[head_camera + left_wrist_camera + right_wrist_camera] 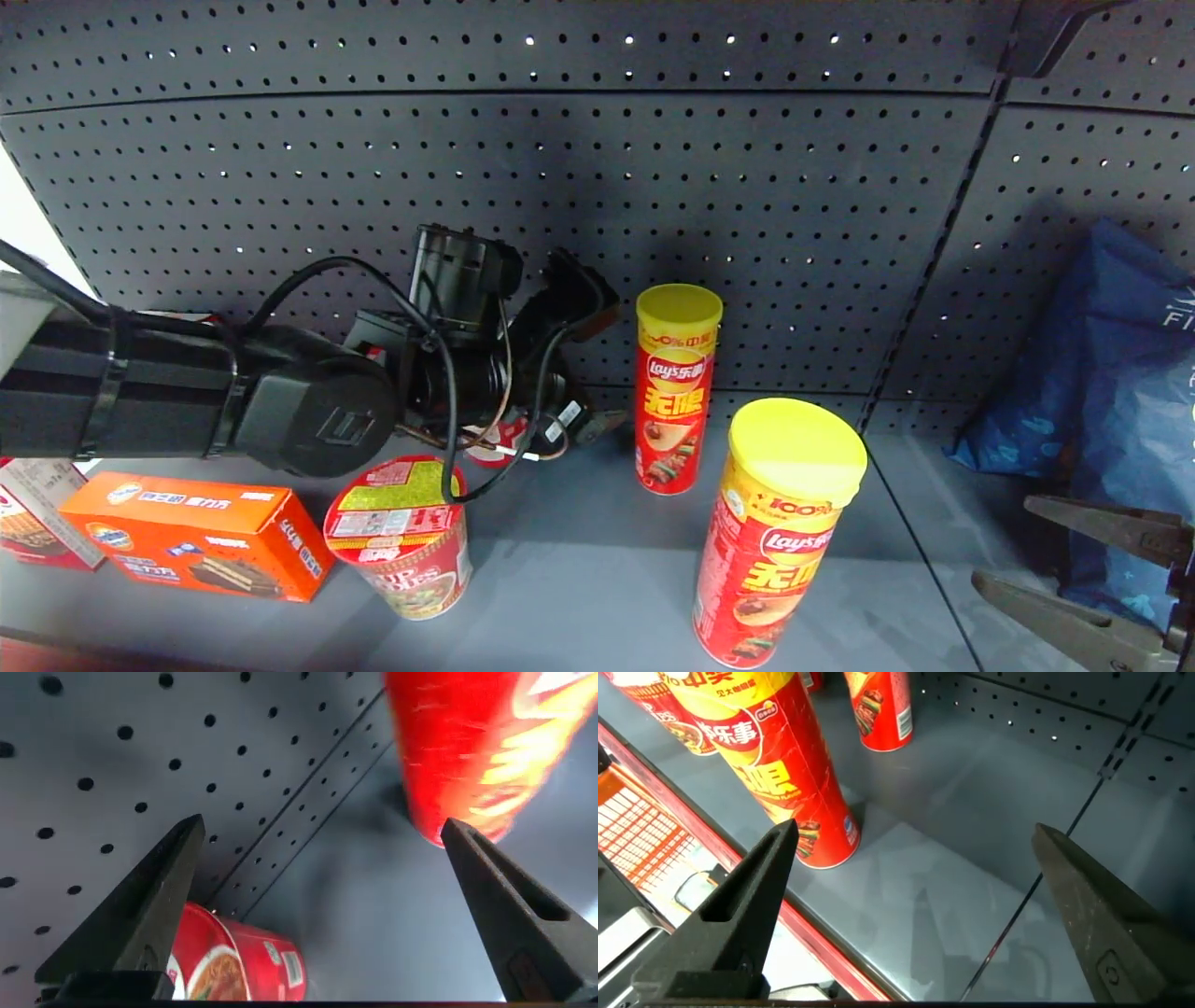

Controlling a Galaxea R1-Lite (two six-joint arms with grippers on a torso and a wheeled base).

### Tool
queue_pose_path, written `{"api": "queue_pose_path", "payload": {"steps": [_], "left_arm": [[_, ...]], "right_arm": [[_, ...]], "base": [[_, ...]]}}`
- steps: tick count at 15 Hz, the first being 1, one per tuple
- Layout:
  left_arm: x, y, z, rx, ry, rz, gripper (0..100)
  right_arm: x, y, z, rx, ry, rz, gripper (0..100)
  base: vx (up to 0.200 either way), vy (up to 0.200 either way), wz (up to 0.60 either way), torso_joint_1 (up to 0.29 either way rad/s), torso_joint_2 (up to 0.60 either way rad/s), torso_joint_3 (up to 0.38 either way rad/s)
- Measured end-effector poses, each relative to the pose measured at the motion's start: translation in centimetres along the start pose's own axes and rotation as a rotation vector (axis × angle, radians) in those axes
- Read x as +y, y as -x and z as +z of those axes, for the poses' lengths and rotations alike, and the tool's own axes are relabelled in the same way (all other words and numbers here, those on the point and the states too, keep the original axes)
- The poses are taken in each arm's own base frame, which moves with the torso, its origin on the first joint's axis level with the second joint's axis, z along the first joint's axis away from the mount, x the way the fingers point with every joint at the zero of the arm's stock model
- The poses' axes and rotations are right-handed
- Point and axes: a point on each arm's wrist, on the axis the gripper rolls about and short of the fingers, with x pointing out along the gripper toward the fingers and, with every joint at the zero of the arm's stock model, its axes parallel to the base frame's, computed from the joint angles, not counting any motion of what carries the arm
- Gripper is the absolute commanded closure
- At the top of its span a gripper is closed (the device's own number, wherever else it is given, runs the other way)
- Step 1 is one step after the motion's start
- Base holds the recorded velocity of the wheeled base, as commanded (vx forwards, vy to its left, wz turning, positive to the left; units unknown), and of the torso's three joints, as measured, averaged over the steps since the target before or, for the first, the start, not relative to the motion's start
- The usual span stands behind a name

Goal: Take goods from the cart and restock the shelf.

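As the left pincer stands spread and empty by the rear noodle cup near the back of the shelf, any withdrawal should run straight and level, clear of the rear crisp can and the front noodle cup.

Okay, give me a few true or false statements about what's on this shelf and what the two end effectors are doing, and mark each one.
1. The back chip can and the front chip can both stand upright, yellow lids on. True.
2. The right end effector grips a chip can. False: it is open and empty.
3. The orange box lies left of the noodle cup. True.
4. The blue bags share the cans' shelf section. False: they sit in the next section to the right.
5. The left end effector is shut. False: it is open.
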Motion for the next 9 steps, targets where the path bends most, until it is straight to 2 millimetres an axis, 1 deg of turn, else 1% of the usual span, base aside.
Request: {"api": "queue_pose_path", "payload": {"steps": [5, 9], "left_arm": [[0.3, -1.7, 0.3, 0.002, 0.015, 0.026, 0], [-0.3, -2.2, 0.5, 0.0, 0.012, 0.013, 0]], "right_arm": [[0.0, 0.1, 0.0, -0.004, 0.001, 0.0, 0], [0.0, 0.2, -0.3, 0.001, 0.0, 0.0, 0]], "base": [[0.0, 0.0, 0.0, 0.0, 0.0, 0.0], [0.0, 0.0, 0.0, 0.0, 0.0, 0.0]]}}
